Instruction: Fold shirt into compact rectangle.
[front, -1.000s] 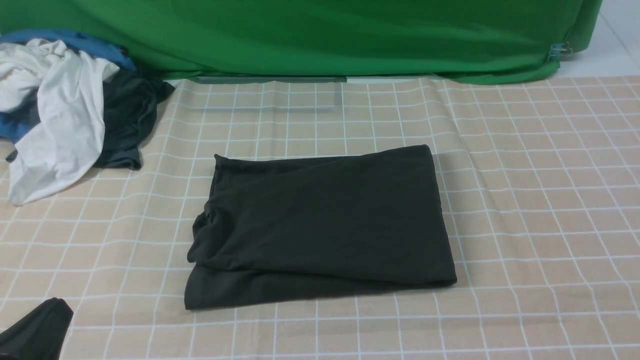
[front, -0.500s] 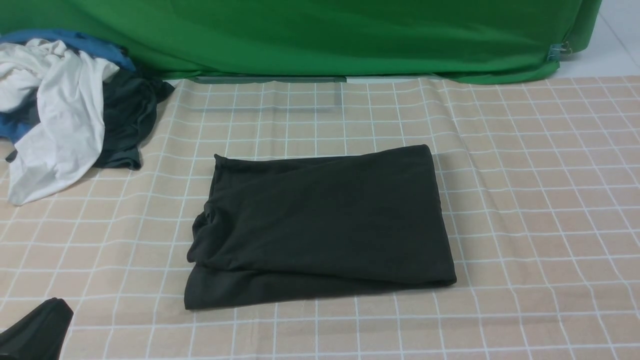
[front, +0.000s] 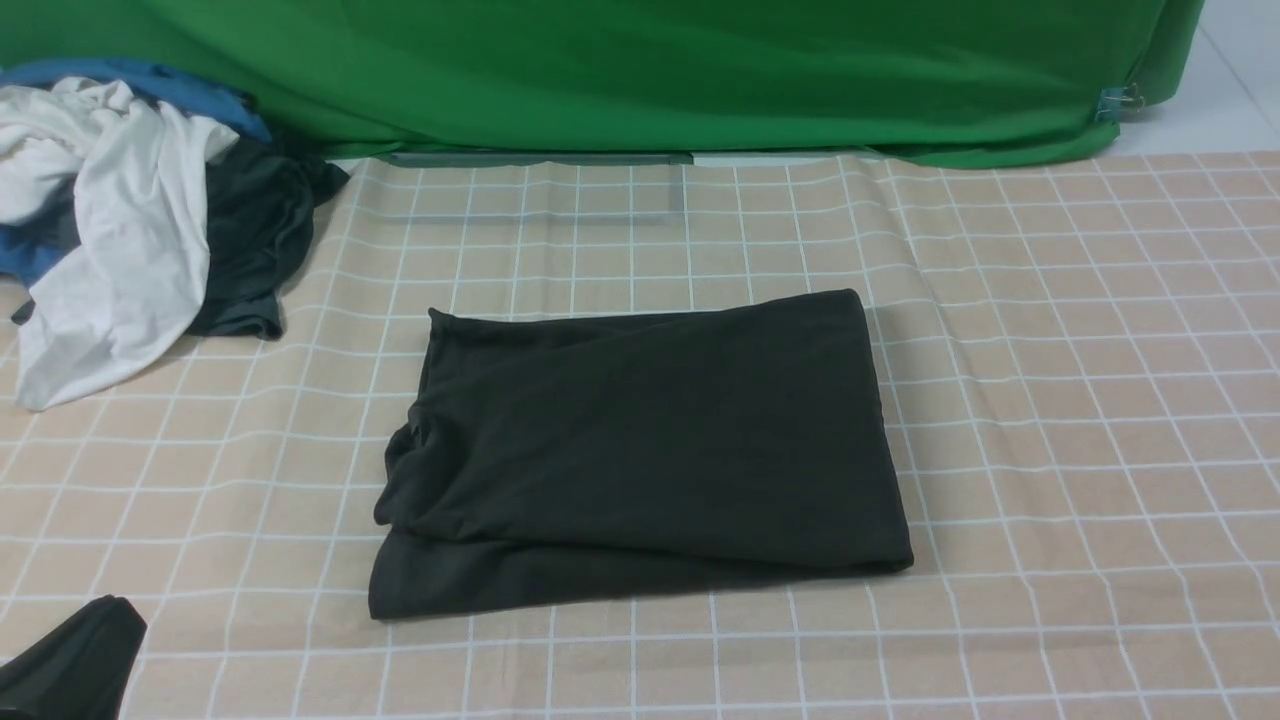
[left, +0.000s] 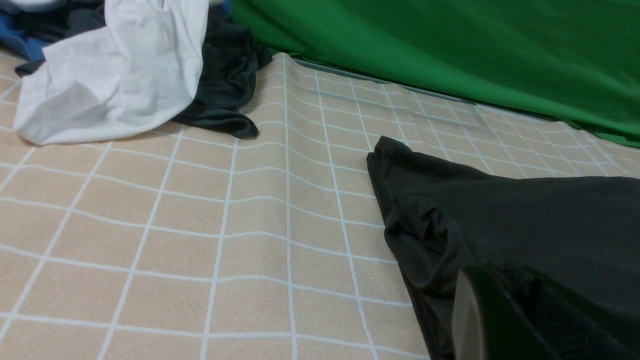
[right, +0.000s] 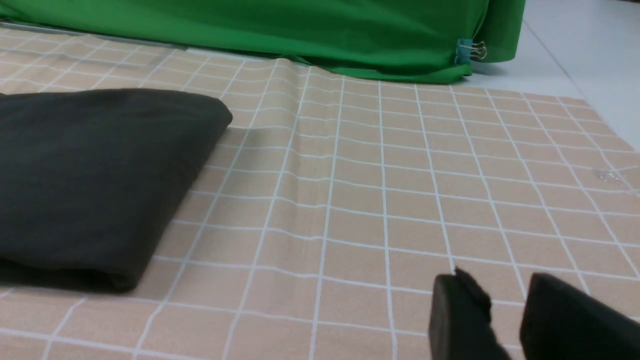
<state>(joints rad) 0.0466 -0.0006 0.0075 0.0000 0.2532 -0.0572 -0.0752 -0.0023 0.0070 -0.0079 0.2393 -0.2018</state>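
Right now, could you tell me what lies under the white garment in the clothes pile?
A blue garment and a dark garment show beneath the white garment; anything deeper is covered.

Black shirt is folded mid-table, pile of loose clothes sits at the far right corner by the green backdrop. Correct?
Not quite. The clothes pile sits at the far left corner, as the front view shows. The rest holds: the black shirt lies folded mid-table, and the pile is by the green backdrop.

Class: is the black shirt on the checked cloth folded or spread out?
Folded: the shirt lies as a layered rectangle, with doubled edges along its front.
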